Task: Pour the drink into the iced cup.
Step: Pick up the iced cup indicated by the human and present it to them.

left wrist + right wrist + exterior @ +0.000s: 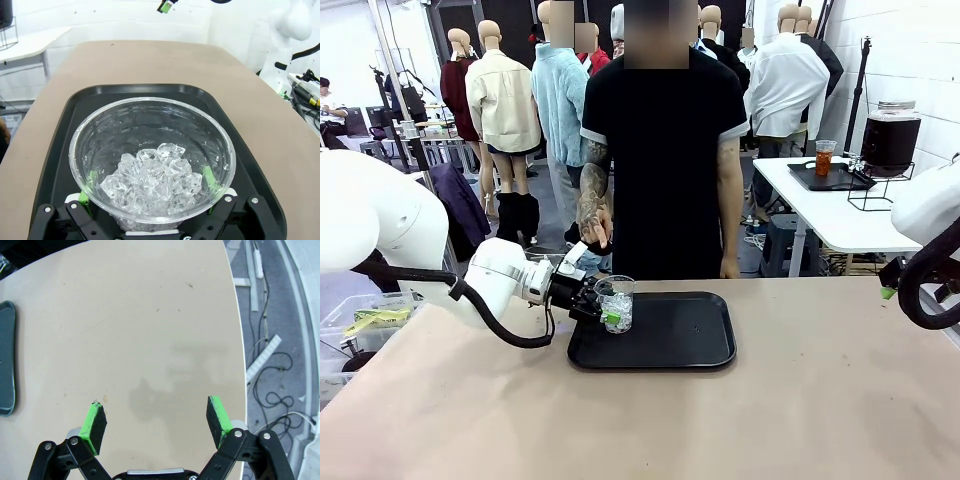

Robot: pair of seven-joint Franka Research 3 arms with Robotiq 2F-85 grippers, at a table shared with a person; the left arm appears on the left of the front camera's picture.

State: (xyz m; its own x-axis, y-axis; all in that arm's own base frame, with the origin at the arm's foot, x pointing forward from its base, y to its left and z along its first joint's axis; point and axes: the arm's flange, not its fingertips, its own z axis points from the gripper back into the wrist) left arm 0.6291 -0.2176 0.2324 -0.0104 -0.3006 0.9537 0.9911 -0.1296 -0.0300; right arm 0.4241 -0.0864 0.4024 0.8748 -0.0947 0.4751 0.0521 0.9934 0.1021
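We see our left tool (149, 177) spread wide around the iced cup (615, 301) on the black tray (690, 345) — our right tool (157, 422) hangs open above the worktop (150, 315).

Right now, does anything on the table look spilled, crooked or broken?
Nothing stands out. The clear plastic cup of ice stands upright on the flat black tray, between the left tool's open jaws; no spill shows.

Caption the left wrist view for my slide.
Clear cup of ice cubes on a black tray, standing between the left gripper's open green pads.
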